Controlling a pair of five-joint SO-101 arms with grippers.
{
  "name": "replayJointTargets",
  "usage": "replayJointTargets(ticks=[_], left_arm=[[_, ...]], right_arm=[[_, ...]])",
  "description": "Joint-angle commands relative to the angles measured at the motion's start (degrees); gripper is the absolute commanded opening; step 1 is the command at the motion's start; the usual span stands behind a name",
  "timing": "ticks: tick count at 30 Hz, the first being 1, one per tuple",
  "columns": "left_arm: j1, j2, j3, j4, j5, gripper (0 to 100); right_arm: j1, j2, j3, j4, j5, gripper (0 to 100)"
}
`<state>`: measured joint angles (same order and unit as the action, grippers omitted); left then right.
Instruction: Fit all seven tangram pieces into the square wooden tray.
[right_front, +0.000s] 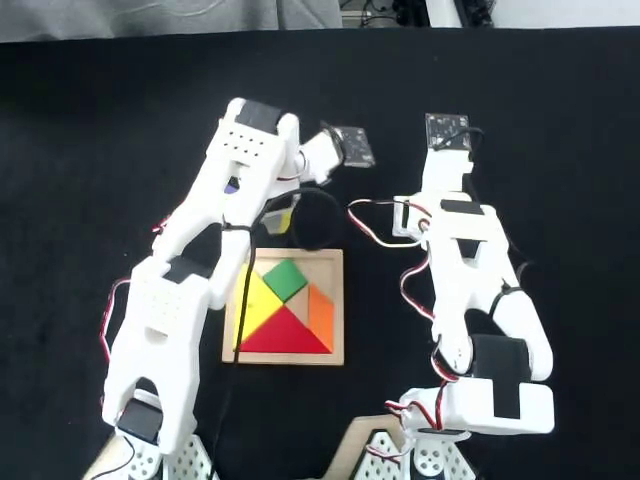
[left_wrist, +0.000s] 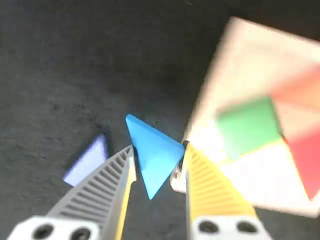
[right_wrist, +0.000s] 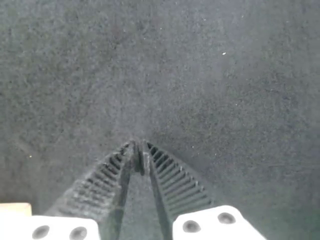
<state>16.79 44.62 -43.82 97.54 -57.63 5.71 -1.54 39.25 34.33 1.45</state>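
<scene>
The square wooden tray (right_front: 334, 258) lies in the middle of the black cloth. A green square (right_front: 285, 279), a yellow triangle (right_front: 256, 305), a red triangle (right_front: 286, 332) and an orange piece (right_front: 320, 312) sit inside it. My left gripper (left_wrist: 157, 150) is shut on a blue triangle (left_wrist: 154, 155), just off the tray's far left corner (left_wrist: 235, 55). A purple piece (left_wrist: 89, 161) lies on the cloth beside it. My right gripper (right_wrist: 137, 150) is shut on nothing over bare cloth, to the right of the tray.
The left arm (right_front: 215, 220) stretches over the tray's left edge and hides part of it. A black cable loop (right_front: 318, 220) lies just beyond the tray. The right arm (right_front: 465, 270) stands to the tray's right.
</scene>
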Motion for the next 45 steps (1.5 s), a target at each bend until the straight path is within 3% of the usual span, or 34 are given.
replayJointTargets(ticks=[1,7,15,19,36,45], left_arm=[[1.10,-8.53,0.31,3.43,-8.00,6],[1.80,-21.45,22.20,2.37,-18.37,6],[0.04,-32.53,51.03,-24.88,-17.58,6],[1.01,-32.97,56.13,-32.62,-12.84,6],[1.45,-32.97,57.63,-29.36,-12.84,6],[2.95,-32.44,57.89,-29.71,-13.01,6]], right_arm=[[0.62,-0.31,-2.59,-0.97,-0.35,1.1],[0.62,-0.31,-2.59,-0.97,-0.35,1.1],[0.62,-0.22,-2.59,-0.97,-0.35,1.1],[0.62,-0.22,-2.59,-1.05,-0.35,1.1],[2.37,-0.75,-2.68,-1.05,-0.88,1.1],[5.63,-0.75,-3.74,-0.70,-6.15,1.1]])
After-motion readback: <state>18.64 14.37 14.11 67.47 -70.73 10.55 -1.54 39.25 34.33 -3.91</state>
